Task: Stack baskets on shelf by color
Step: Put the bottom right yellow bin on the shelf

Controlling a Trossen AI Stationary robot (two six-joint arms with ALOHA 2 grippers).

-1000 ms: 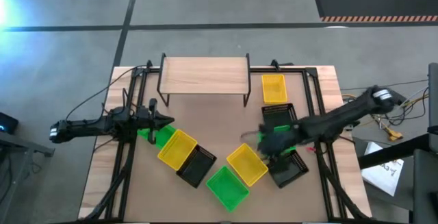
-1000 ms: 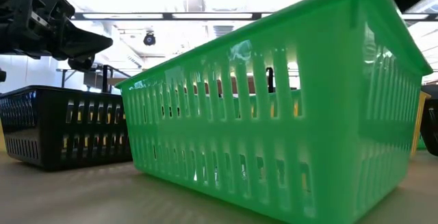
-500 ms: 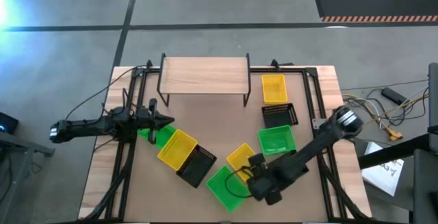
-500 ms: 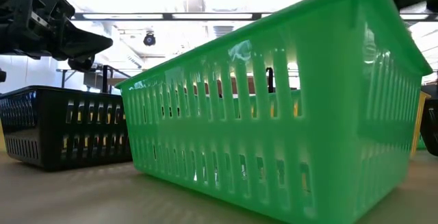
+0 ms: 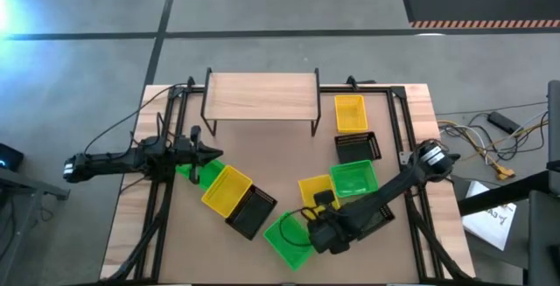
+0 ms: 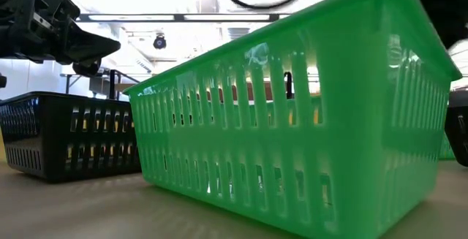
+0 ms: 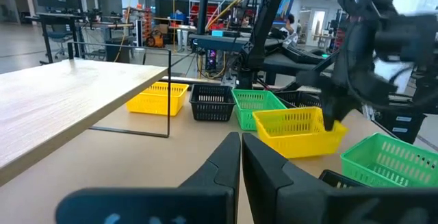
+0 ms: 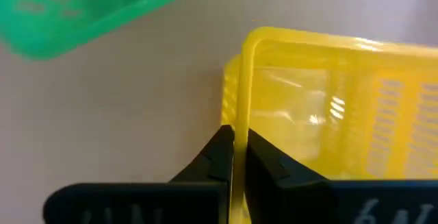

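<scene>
Nearest the front edge of the bench (image 5: 411, 111), the right end effector (image 8: 237, 157) pinches the rim of a yellow basket (image 5: 317, 190) at the basket's near end, fingers pressed together on the wall. The shelf (image 5: 261, 95) lies well beyond it toward the far edge (bare of baskets so far), so the carry runs away from the front and leftward. The left end effector (image 7: 241, 157), fingers pressed together on nothing, waits at the left by other baskets.

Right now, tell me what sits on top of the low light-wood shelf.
Nothing shows on the low light-wood shelf with thin black legs; its board is bare in the high view. The tabletop underneath is covered by the board there.
</scene>
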